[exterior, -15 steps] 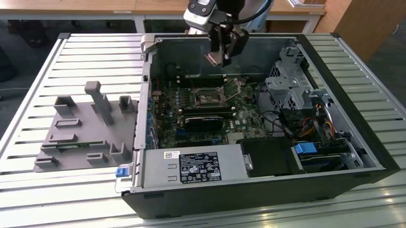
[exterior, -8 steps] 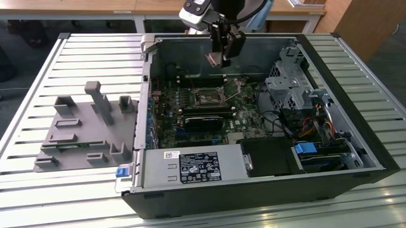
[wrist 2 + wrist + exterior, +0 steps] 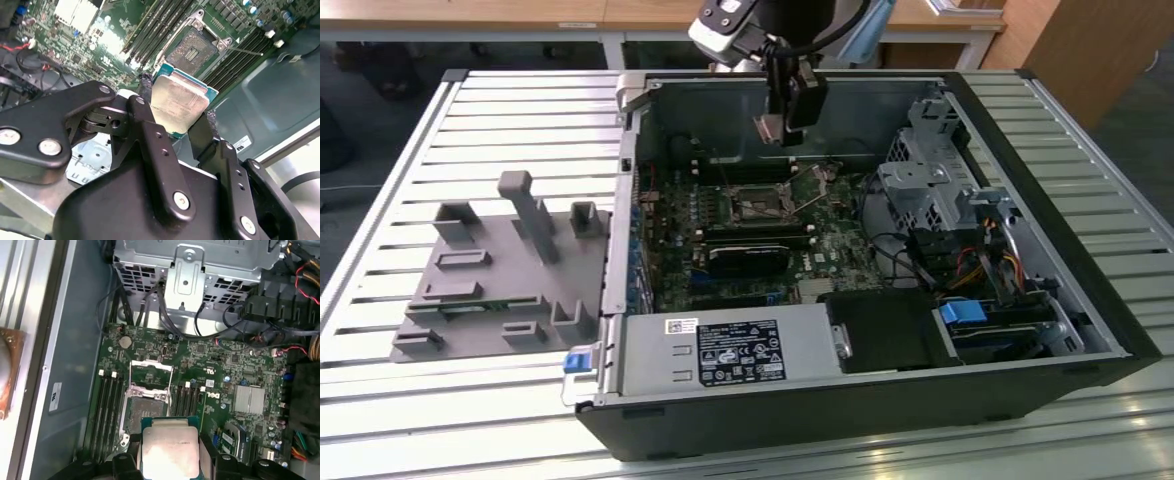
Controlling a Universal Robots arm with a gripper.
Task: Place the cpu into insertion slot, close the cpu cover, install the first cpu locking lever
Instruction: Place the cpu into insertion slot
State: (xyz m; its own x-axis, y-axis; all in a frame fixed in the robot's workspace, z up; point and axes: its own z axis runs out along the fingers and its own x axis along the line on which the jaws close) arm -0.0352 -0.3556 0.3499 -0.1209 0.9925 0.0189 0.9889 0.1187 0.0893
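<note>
My gripper [image 3: 779, 132] hangs above the open computer case, shut on the cpu [image 3: 770, 128]. In both wrist views the cpu [image 3: 178, 102] [image 3: 169, 449] is a flat silver-tan square on a green board, pinched at two opposite edges between the black fingers [image 3: 145, 95]. The insertion slot [image 3: 754, 204] [image 3: 193, 49] [image 3: 145, 409] lies open on the motherboard below the chip, apart from it. The cpu cover [image 3: 150, 374], a silvery frame, stands swung back beside the slot. A thin metal lever [image 3: 246, 50] sticks out next to the slot.
Long black memory slots [image 3: 107, 400] flank the socket. A metal drive cage [image 3: 927, 190] and cable bundles [image 3: 974, 265] fill the case on the exterior view's right. The power supply [image 3: 727, 352] sits at the front. A grey fixture [image 3: 500, 270] rests on the slatted table on the exterior view's left.
</note>
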